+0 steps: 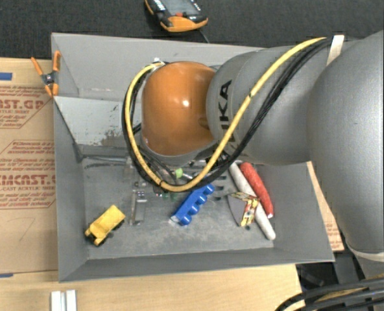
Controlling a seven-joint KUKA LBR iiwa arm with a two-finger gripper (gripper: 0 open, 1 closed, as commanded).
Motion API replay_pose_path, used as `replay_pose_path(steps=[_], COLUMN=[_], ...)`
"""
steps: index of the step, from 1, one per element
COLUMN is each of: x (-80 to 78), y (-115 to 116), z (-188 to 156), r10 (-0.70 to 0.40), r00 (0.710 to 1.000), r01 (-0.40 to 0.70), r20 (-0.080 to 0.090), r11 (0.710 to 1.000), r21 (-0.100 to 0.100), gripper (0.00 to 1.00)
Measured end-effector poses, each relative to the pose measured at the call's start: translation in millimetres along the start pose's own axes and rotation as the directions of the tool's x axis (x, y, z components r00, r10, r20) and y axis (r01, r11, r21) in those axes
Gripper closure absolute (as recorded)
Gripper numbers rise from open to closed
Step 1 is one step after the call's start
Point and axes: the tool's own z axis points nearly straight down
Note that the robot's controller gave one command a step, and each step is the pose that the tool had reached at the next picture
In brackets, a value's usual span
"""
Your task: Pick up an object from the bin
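Note:
My gripper [139, 207] reaches down to the bin floor left of centre, under the arm's orange cover, which hides most of it. A yellow toy vehicle [104, 225] lies just to its lower left, apart from it. A blue toothed plastic block [192, 204] lies tilted just to its right. I see nothing held in the gripper.
At the right of the bin lie a red stick-shaped thing [258, 186], a white pen-like thing [262, 224] and a small metal piece with yellow and red marks [246, 214]. The arm and its cables cover the bin's middle and upper right.

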Motion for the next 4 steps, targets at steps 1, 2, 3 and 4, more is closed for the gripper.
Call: replay_pose_path(steps=[1,2,3,4], x=[-2.2,5.6,12.3,40.3], y=[-1.1,34.3,36.1,52.6], z=[-4.0,85.3,39.7,85.7], r10=[0.002,-0.336,-0.484,-0.578], r00=[1.000,0.942,0.875,0.816], r01=[-0.002,0.336,0.484,0.578], r20=[0.007,0.011,0.012,0.005], r11=[1.000,0.942,0.875,0.816], r21=[-0.001,0.001,0.002,-0.001], gripper=[0.00,0.00,0.00,0.00])
